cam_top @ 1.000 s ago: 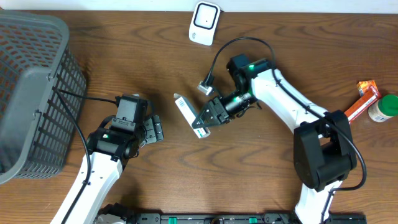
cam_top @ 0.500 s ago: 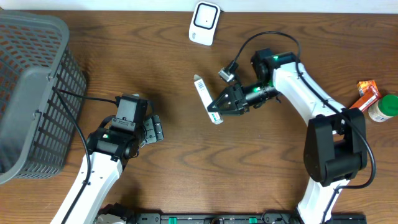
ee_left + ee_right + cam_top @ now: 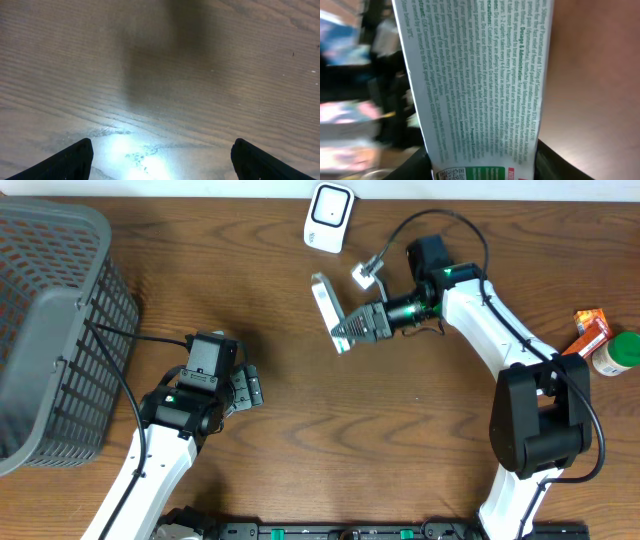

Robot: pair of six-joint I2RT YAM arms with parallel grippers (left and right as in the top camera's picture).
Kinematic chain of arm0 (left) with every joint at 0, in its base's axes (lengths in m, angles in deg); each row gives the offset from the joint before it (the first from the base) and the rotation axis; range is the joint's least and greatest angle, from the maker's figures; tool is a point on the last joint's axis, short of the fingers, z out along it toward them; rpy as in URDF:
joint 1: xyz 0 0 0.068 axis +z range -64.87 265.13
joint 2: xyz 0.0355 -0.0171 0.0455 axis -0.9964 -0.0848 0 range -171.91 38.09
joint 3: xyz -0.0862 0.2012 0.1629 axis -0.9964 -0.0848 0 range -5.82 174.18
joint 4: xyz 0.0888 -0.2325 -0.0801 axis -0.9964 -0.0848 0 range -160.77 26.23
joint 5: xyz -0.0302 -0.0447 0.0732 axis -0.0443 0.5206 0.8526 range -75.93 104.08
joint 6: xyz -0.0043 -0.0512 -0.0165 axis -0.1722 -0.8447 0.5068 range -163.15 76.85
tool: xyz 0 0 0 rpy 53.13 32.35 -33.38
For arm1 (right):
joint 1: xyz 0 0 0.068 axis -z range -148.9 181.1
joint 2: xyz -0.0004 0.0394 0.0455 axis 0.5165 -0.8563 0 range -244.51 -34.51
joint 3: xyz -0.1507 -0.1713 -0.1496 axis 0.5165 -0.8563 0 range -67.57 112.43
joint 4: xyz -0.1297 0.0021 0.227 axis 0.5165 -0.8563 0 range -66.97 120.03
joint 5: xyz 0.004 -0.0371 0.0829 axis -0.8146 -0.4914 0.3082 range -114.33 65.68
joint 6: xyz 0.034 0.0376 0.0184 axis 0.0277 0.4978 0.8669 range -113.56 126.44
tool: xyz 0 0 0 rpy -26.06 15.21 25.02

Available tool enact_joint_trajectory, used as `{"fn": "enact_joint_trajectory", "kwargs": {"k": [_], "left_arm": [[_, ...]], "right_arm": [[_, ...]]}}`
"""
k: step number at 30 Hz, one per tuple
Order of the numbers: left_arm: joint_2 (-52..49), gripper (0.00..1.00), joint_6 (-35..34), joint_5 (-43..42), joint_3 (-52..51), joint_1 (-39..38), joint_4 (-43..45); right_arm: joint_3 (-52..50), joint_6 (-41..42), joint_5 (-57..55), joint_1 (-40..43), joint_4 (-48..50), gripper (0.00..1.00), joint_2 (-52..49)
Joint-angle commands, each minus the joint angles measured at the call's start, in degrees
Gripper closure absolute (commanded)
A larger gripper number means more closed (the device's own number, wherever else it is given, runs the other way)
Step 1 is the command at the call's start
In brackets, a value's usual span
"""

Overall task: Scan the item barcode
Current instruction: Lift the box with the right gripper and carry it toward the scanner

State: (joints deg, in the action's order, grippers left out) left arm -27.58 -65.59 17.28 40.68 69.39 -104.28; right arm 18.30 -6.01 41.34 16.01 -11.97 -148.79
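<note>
– Right pincer [image 3: 348,330] is clamped on one end of the white carton [image 3: 324,302]. Most of the carton's length sticks out past the fingertips, and it seems lifted clear of the table [image 3: 420,440]. What worries you?

– The hold. It is a pinch on one end only, so the long free part can swing. If the jaws slacken at all, the carton slides out and drops to the wood beneath the pincer.

– And the reading itself?

– The wrist view shows a face full of fine print, with a small square code [image 3: 451,174] right by the fingers [image 3: 562,162]. I cannot tell where the barcode sits. If it lies under the pads or faces away, nothing will register.

– The scanner [image 3: 329,217] stands ahead of the pincer, beyond the carton's free end and apart from it.

– So a push too far could knock it over, and a bad tilt could spoil the read.

– Left pincer [image 3: 247,390]?

– Wide open, empty, low over bare wood, well away from the right pincer on the side toward the basket [image 3: 60,240]. It could not catch a fall.
</note>
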Motion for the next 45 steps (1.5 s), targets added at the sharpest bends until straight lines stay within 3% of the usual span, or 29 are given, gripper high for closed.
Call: {"fn": "enact_joint_trajectory", "kwargs": {"k": [1,9,14,17,24,32,45], "left_arm": [[0.20,0.11,0.35,0.92,0.61,0.35,-0.20],[0.20,0.11,0.35,0.92,0.61,0.35,-0.20],[0.20,0.11,0.35,0.92,0.61,0.35,-0.20],[0.20,0.11,0.35,0.92,0.61,0.35,-0.20],[0.20,0.11,0.35,0.92,0.61,0.35,-0.20],[0.20,0.11,0.35,0.92,0.61,0.35,-0.20],[0.20,0.11,0.35,0.92,0.61,0.37,-0.20]], "right_arm": [[1.14,6.49,-9.51,-0.81,7.41,0.47,-0.37],[1.14,8.85,-36.54,-3.76,26.08,0.51,-0.37],[1.14,9.01,-37.73,-4.42,23.67,0.15,-0.37],[1.11,1.97,-38.82,-5.05,20.00,0.01,-0.85],[1.11,-3.50,-42.25,-8.41,13.97,0.01,-1.99],[1.11,-4.13,-51.39,-12.98,15.85,0.01,-7.85],[1.11,-5.84,-52.98,-15.15,15.93,0.01,-13.05]]}}
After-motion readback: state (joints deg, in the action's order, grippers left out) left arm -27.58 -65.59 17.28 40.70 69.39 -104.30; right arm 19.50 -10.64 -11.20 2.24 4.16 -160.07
